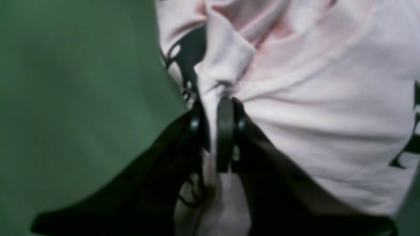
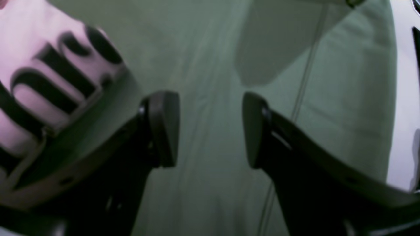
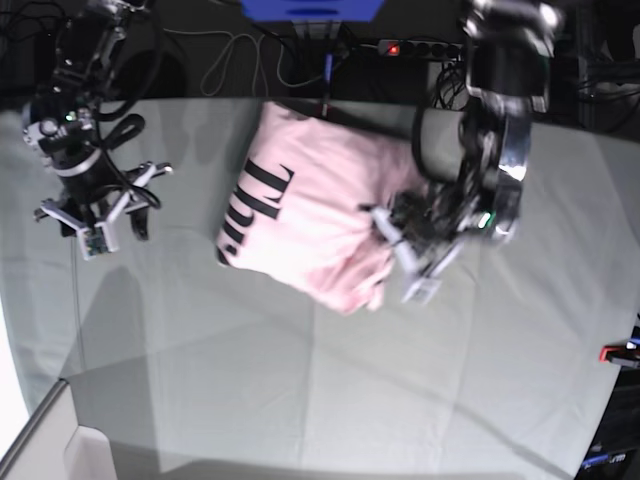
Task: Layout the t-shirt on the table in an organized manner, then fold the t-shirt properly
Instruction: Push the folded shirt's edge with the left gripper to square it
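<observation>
The pale pink t-shirt (image 3: 300, 205) lies bunched in a rumpled heap at the middle back of the table (image 3: 300, 380), black lettering facing up on its left part. My left gripper (image 3: 388, 228) is at the heap's right edge. In the left wrist view this gripper (image 1: 212, 126) is shut on a raised fold of the t-shirt (image 1: 321, 108), pink fabric pinched between its pads. My right gripper (image 3: 115, 215) hovers far left of the shirt. In the right wrist view it (image 2: 211, 127) stands open over bare cloth, and the lettered t-shirt (image 2: 42, 65) is off to its upper left.
The creased grey-green cloth (image 2: 210, 196) covers the whole table. A red clamp (image 3: 612, 352) sits at the right edge. A white box (image 3: 50, 445) stands at the front left corner. Cables and a power strip (image 3: 400, 47) lie behind the back edge.
</observation>
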`<state>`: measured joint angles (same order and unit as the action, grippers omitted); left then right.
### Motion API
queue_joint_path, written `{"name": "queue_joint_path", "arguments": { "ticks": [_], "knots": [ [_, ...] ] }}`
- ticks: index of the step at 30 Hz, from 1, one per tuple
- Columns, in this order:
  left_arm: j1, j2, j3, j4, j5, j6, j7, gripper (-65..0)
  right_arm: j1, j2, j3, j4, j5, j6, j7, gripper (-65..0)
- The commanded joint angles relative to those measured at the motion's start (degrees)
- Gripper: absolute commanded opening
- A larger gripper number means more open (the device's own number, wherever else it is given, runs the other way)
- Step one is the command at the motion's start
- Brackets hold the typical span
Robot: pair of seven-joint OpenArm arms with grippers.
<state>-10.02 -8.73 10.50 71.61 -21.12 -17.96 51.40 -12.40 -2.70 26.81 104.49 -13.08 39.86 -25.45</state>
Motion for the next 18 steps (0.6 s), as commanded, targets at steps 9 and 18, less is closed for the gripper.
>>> {"name": "queue_joint_path", "arguments": {
  "ticks": [9, 18],
  "knots": [
    [-27.4, -0.4, 46.2, -14.6, -1.2, -0.4, -22.3, -65.0, 0.3, 0.1, 7.1, 1.1, 0.6, 0.1, 1.2, -33.8],
    [-39.2, 15.6, 64.3, -31.7, -1.1, -0.4, -23.0, -65.0, -0.6, -0.1, 16.9, 1.1, 0.6, 0.1, 1.2, -33.8]
  ]
}}
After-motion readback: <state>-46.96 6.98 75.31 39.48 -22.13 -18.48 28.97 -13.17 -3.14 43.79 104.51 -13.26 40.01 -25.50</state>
